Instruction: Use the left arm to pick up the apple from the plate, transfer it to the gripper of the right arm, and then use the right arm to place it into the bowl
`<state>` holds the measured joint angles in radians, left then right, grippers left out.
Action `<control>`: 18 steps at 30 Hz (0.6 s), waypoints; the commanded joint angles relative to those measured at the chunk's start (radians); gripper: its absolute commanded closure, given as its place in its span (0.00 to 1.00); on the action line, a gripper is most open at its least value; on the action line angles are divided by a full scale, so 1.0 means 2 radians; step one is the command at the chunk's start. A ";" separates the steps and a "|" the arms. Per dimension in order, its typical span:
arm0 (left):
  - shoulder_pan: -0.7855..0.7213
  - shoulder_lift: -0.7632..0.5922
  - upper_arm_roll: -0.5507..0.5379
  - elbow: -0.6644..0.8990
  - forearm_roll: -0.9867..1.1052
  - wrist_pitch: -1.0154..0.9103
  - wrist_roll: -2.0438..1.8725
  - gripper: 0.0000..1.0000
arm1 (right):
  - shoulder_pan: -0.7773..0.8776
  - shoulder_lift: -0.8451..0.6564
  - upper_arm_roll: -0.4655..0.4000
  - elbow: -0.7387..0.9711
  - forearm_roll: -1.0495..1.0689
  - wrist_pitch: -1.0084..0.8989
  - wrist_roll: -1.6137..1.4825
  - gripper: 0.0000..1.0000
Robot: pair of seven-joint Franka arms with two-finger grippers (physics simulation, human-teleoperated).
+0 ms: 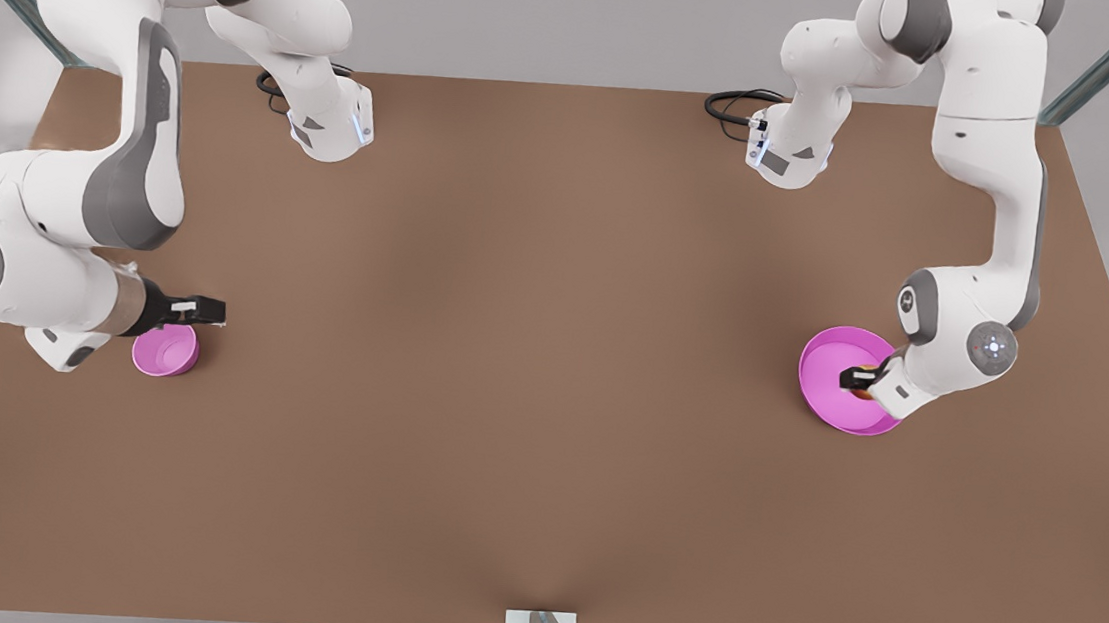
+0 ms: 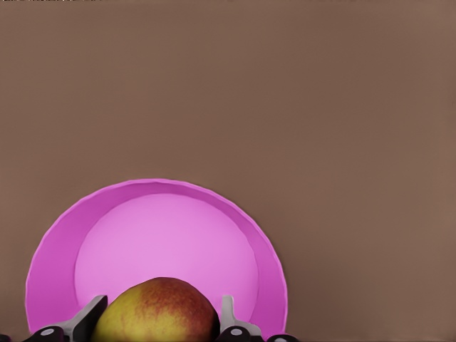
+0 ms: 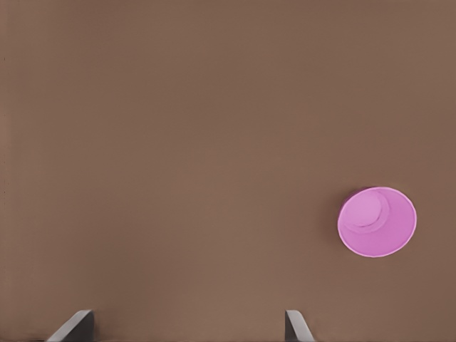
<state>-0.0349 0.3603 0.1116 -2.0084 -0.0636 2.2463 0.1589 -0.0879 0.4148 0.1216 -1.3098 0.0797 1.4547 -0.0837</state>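
The left gripper (image 1: 860, 378) is down over the plate (image 1: 826, 360) at the front view's right, its slim black fingers (image 2: 89, 317) set on either side of the apple (image 2: 158, 312) and clasping it. The apple sits between them over the plate's inner floor, near the middle; it is roundish, so no long axis shows, with its yellow flank toward one finger and its red flank toward the other. The right gripper (image 1: 198, 310) waits at the front view's left, fingers spread and holding nothing, hanging above the far edge of the bowl (image 1: 165, 350). Plate and bowl lie well apart on the brown table (image 1: 531, 350).
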 commanded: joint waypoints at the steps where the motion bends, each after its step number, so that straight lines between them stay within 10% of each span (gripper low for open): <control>1: -0.012 -0.001 -0.001 0.005 -0.043 -0.039 0.007 0.27 | 0.001 0.048 0.002 0.007 0.140 0.037 -0.213 0.00; 8: -0.021 0.033 -0.060 0.090 -0.187 -0.151 0.007 0.28 | 0.001 0.248 0.095 0.056 0.440 0.038 -0.516 0.00; 12: -0.022 0.106 -0.141 0.160 -0.323 -0.219 0.003 0.28 | 0.005 0.321 0.191 0.082 0.449 0.198 -0.740 0.00; 18: -0.041 0.262 -0.241 0.367 -0.411 -0.192 -0.129 0.28 | 0.038 0.323 0.194 0.073 0.463 0.278 -0.882 0.00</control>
<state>-0.1093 0.8483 -0.3626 -1.3267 -0.8049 1.8884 0.1003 -0.0179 1.0606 0.5073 -1.1638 0.9769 1.8587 -0.9213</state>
